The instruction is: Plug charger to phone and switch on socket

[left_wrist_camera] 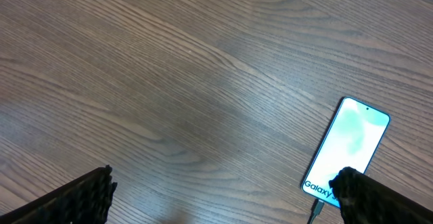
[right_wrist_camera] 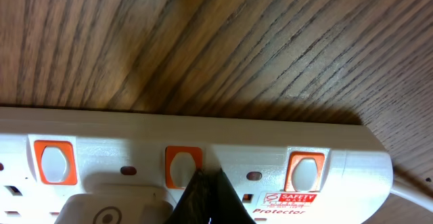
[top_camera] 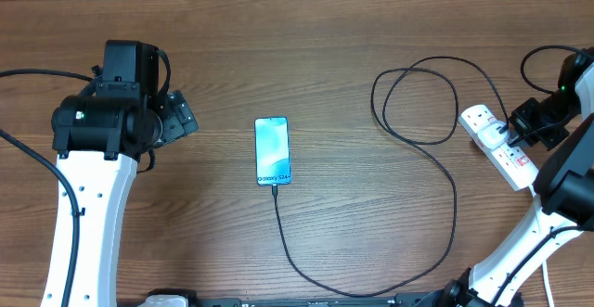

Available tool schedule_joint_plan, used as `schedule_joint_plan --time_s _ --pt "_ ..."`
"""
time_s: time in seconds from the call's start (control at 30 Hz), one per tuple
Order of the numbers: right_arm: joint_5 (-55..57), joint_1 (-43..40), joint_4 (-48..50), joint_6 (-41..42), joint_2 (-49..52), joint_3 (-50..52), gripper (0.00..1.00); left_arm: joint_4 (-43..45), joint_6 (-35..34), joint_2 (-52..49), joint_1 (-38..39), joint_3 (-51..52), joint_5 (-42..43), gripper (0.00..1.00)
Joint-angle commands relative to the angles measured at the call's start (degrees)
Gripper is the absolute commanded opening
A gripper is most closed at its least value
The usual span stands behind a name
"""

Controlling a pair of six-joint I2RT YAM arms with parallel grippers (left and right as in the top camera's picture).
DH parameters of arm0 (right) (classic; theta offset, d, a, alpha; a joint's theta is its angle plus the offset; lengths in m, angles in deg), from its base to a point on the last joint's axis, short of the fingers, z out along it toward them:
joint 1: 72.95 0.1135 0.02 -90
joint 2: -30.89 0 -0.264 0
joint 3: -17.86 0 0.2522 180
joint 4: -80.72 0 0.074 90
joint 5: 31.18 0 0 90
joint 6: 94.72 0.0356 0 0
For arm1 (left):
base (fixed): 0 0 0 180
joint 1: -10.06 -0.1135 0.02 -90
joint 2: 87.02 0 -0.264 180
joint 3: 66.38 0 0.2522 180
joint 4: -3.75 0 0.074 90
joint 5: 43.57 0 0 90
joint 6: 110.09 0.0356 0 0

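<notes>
Two bits of writing you can read: "Galaxy S24+" on the phone (top_camera: 272,150), lying mid-table with the charger (top_camera: 455,205) meeting its near end, and "SAFETY… Protector" on the socket (top_camera: 513,164) at the right edge. Your right gripper (right_wrist_camera: 206,187) is closed, tips at the middle red switch (right_wrist_camera: 181,166). Your left gripper (left_wrist_camera: 223,190) hangs wide open left of the phone.

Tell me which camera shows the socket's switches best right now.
Right wrist: it sees the socket close up, its three orange-red switches clear, with the shut right gripper at the middle one. Overhead shows the socket small, partly covered by the right arm. Left wrist misses it.
</notes>
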Motion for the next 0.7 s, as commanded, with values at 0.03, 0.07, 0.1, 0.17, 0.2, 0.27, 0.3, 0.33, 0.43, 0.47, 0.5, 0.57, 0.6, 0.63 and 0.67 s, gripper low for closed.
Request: schedule_joint_plan --time_s 0.03,0.07,0.1,0.17,0.2,0.27,0.3,0.33,0.43,0.47,0.5,0.57,0.6,0.63,0.67 --pt "-0.39 0.46 0.35 0.11 1.44 -0.04 0.04 -0.15 -0.92 0.74 0.33 -0.22 0.20 1.00" --pt "-0.37 0.09 -0.92 0.74 1.33 -1.25 0.04 -0.13 -0.92 0.74 0.33 -0.22 0.17 1.00" --pt "-0.37 -0.15 -2.08 0.72 1.33 -2.54 0.04 -0.11 -0.94 0.74 0.33 -0.22 0.15 1.00" --pt "-0.37 -0.68 -4.76 0.70 1.33 -6.23 0.04 0.02 -0.94 0.74 0.33 -0.22 0.15 1.00" --pt "-0.39 -0.92 -5.90 0.66 1.33 -7.93 0.04 0.07 -0.94 0.74 0.33 -0.22 0.15 1.00" --pt "-0.39 -1.22 -8.28 0.15 1.33 -11.17 0.04 0.11 -0.94 0.74 0.33 -0.22 0.15 1.00" --pt "-0.42 -1.25 -8.96 -0.46 1.33 -12.09 0.04 0.11 -0.94 0.74 0.33 -0.22 0.15 1.00" --pt "-0.42 -1.25 -8.98 -0.61 1.33 -12.31 0.04 0.11 -0.94 0.74 0.33 -0.22 0.15 1.00" --pt "-0.37 -1.05 -8.66 -0.85 1.42 -11.52 0.04 0.11 -0.94 0.74 0.33 -0.22 0.17 1.00" --pt "-0.39 -0.90 -8.44 -1.07 1.42 -11.15 0.04 0.11 -0.94 0.74 0.33 -0.22 0.17 1.00" --pt "-0.37 -0.63 -8.22 -1.14 1.44 -10.58 0.04 0.09 -0.94 0.74 0.33 -0.22 0.17 1.00" --pt "-0.39 -0.17 -7.15 -1.25 1.44 -9.18 0.04 0.09 -0.94 0.74 0.33 -0.22 0.20 1.00" --pt "-0.39 0.07 -6.47 -1.25 1.44 -8.33 0.04 0.09 -0.94 0.74 0.33 -0.22 0.22 0.99" --pt "-0.39 0.28 -6.05 -1.25 1.44 -7.72 0.04 0.09 -0.96 0.74 0.33 -0.22 0.22 0.99" --pt "-0.42 0.68 -5.20 -1.25 1.44 -6.64 0.04 0.09 -0.96 0.74 0.33 -0.22 0.22 1.00"
